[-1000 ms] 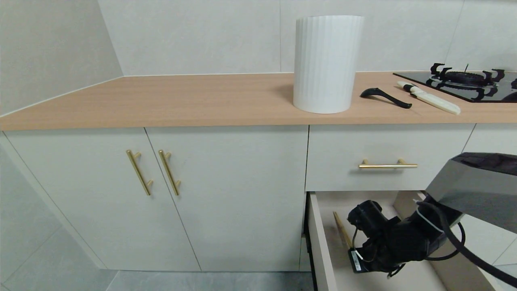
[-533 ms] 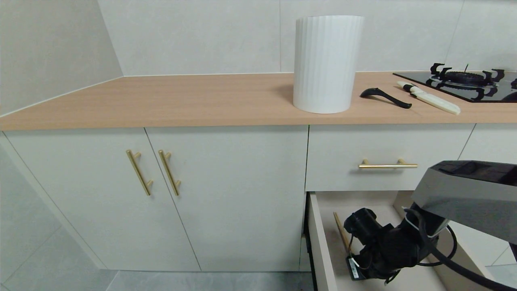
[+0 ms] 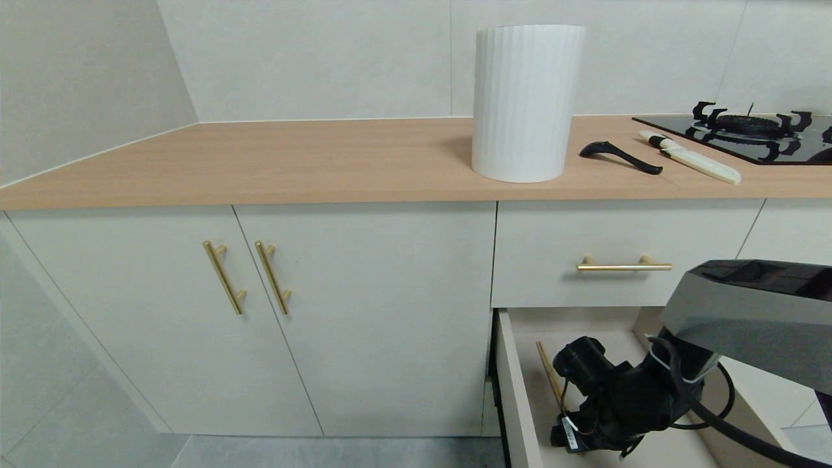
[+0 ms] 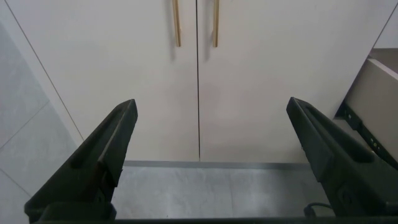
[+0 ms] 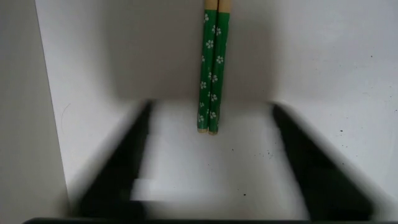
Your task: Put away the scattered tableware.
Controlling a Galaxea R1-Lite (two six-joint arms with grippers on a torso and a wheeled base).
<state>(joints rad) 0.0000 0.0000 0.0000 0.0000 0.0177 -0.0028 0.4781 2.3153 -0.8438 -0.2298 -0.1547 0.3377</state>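
Note:
A pair of chopsticks (image 5: 211, 68) with green flowered ends lies flat on the floor of the open lower drawer (image 3: 517, 390); in the head view the chopsticks (image 3: 550, 376) rest near the drawer's left wall. My right gripper (image 5: 211, 180) is down inside the drawer, open, its fingers either side of the chopsticks' green ends with nothing held. On the wooden counter lie a black spoon (image 3: 617, 155) and a white knife (image 3: 692, 158). My left gripper (image 4: 211, 109) is open and empty, low in front of the cabinet doors.
A tall white ribbed container (image 3: 523, 104) stands on the counter left of the spoon. A black gas hob (image 3: 747, 130) is at the far right. Above the open drawer is a shut drawer with a gold handle (image 3: 624, 266). Two cabinet doors with gold handles (image 3: 247, 276) are shut.
My right arm has shifted a little left and lower inside the drawer. It has lowered the chopsticks onto the drawer floor and let them go. The spoon and knife have not moved.

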